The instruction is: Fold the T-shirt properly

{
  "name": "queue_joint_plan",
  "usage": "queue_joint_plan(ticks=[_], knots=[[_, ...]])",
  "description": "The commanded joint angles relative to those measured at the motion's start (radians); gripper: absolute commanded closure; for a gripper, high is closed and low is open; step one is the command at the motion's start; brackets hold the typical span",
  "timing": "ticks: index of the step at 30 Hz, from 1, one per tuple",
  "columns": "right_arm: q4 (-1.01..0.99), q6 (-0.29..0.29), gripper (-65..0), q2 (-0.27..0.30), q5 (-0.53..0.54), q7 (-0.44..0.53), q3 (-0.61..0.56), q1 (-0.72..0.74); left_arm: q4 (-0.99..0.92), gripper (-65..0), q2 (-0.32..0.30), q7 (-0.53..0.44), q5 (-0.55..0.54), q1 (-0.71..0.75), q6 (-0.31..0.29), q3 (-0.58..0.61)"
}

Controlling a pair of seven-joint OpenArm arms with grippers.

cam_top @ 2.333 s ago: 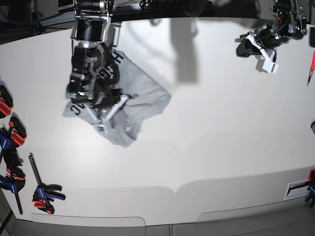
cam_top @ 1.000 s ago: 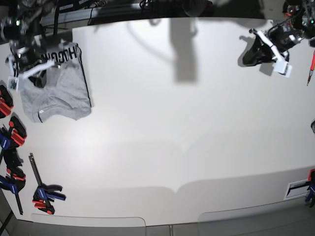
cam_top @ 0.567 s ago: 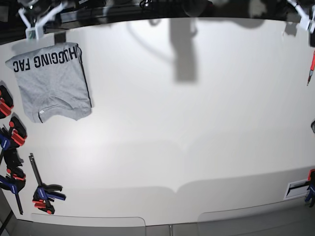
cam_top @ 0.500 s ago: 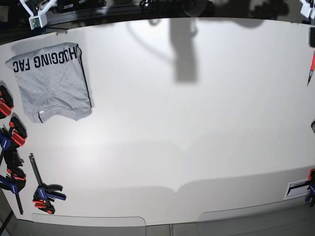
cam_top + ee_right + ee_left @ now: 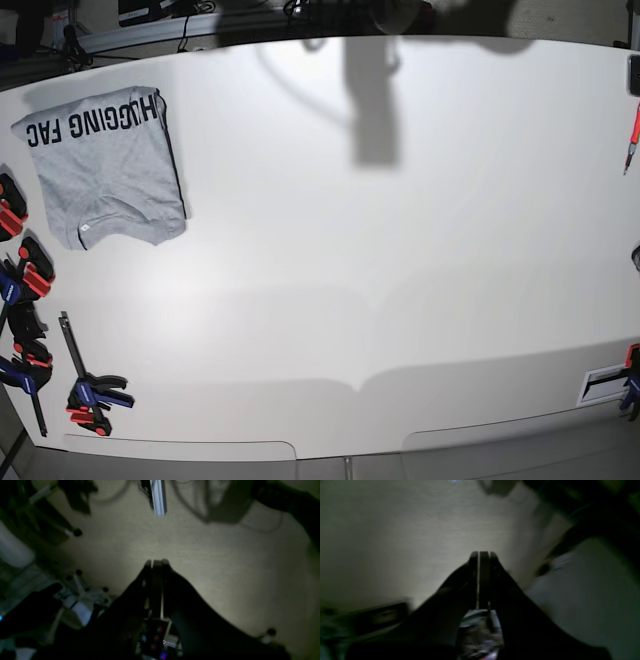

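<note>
Both pincers, left gripper (image 5: 480, 555) and right gripper (image 5: 155, 563), are pressed together, holding nothing; the folded T-shirt (image 5: 105, 165) lies on the table (image 5: 400, 250).

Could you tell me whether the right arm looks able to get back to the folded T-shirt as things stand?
Probably yes: the T-shirt lies uncovered on the table, nothing on it. But the right gripper is shut and pointing off the table.

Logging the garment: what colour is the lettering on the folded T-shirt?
Black block capitals on the folded light heather-grey cotton T-shirt, clearest in the base view.
</note>
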Motion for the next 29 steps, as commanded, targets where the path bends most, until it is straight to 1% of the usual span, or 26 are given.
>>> queue_joint_plan(ticks=[1, 3, 5, 6, 7, 8, 9, 10, 11, 12, 13, 15, 17, 18, 20, 21, 22, 24, 27, 29], knots=[[-0.065, -0.001, 0.0, 0.029, -0.035, 0.068, -0.049, 0.023, -0.014, 0.0, -0.009, -0.087, 0.061, -0.016, -0.009, 0.041], [-0.239, -0.005, 0.0, 0.053, -0.148, 0.209, -0.171, 0.118, -0.071, 0.0, -0.005, -0.300, 0.236, -0.098, -0.009, 0.140], [-0.423, -0.024, 0.0, 0.051, -0.244, 0.331, -0.279, 0.241, -0.149, 0.0, 0.018, -0.520, 0.410, -0.196, -0.009, 0.224], [-0.521, -0.039, 0.0, 0.044, -0.277, 0.397, -0.330, 0.308, -0.195, 0.0, 0.039, -0.602, 0.487, -0.251, -0.009, 0.258], [-0.619, -0.051, 0.0, 0.033, -0.305, 0.467, -0.379, 0.377, -0.246, 0.0, 0.065, -0.655, 0.555, -0.307, -0.009, 0.290], [-0.714, -0.063, 0.0, 0.016, -0.329, 0.520, -0.422, 0.448, -0.303, 0.0, 0.096, -0.676, 0.612, -0.363, -0.009, 0.316], [-0.805, -0.076, 0.0, -0.005, -0.352, 0.550, -0.462, 0.522, -0.366, 0.0, 0.128, -0.676, 0.654, -0.417, 0.050, 0.340], [-0.891, -0.094, 0.0, -0.029, -0.376, 0.557, -0.496, 0.593, -0.435, 0.0, 0.161, -0.676, 0.679, -0.470, 0.129, 0.362], [-0.970, -0.116, 0.0, -0.056, -0.403, 0.558, -0.525, 0.660, -0.506, 0.0, 0.192, -0.677, 0.683, -0.516, 0.191, 0.381], [-1.043, -0.138, 0.0, -0.083, -0.431, 0.558, -0.550, 0.719, -0.577, 0.0, 0.219, -0.684, 0.677, -0.559, 0.235, 0.396], [-1.106, -0.165, 0.0, -0.108, -0.457, 0.563, -0.573, 0.774, -0.645, 0.0, 0.245, -0.700, 0.678, -0.600, 0.260, 0.407], [-1.199, -0.219, 0.0, -0.154, -0.481, 0.578, -0.604, 0.864, -0.764, 0.0, 0.289, -0.768, 0.678, -0.669, 0.282, 0.415], [-1.244, -0.274, 0.0, -0.195, -0.481, 0.583, -0.613, 0.930, -0.848, 0.0, 0.328, -0.820, 0.678, -0.727, 0.300, 0.414], [-1.251, -0.312, 0.0, -0.215, -0.480, 0.585, -0.612, 0.956, -0.874, 0.0, 0.347, -0.834, 0.679, -0.752, 0.319, 0.414], [-1.252, -0.407, 0.0, -0.254, -0.481, 0.583, -0.604, 1.000, -0.907, 0.0, 0.381, -0.838, 0.688, -0.796, 0.382, 0.414], [-1.252, -0.441, 0.0, -0.271, -0.481, 0.584, -0.595, 1.020, -0.916, 0.0, 0.395, -0.837, 0.708, -0.815, 0.414, 0.415], [-1.250, -0.457, 0.0, -0.287, -0.481, 0.581, -0.582, 1.036, -0.920, 0.0, 0.406, -0.836, 0.734, -0.830, 0.438, 0.415], [-1.240, -0.460, 0.0, -0.315, -0.473, 0.558, -0.545, 1.059, -0.921, 0.0, 0.418, -0.834, 0.761, -0.850, 0.474, 0.414], [-1.219, -0.459, 0.0, -0.342, -0.474, 0.543, -0.484, 1.065, -0.920, 0.0, 0.417, -0.835, 0.760, -0.866, 0.481, 0.414], [-1.217, -0.459, 0.0, -0.344, -0.474, 0.570, -0.457, 1.065, -0.909, 0.0, 0.418, -0.834, 0.760, -0.866, 0.481, 0.414]])
